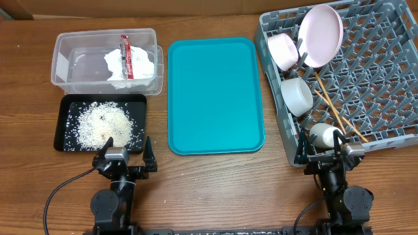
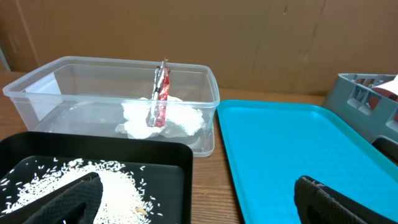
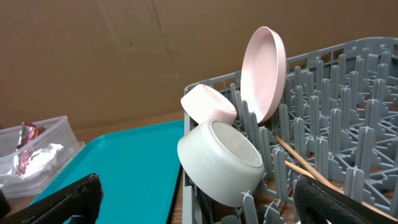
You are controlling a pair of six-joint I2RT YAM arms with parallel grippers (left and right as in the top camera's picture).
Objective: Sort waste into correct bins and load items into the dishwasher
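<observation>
The left pincer point(image 1: 126, 150) and right pincer point(image 1: 324, 147) are both wide apart, a teal tray point(image 1: 215, 94) lies mid-worktop, and 2 chopsticks point(image 1: 336, 111) slant across the grey dish rack point(image 1: 392, 85).

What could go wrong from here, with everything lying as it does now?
1. The cup lies at the rack's near edge, just ahead of the open right pincer; a forward move could knock it.
2. Loose rice lies in the shallow black tray, with the open left pincer at its near rim; a bump might scatter grains.
3. The plate stands on edge near the rack's far side and might tip.
</observation>
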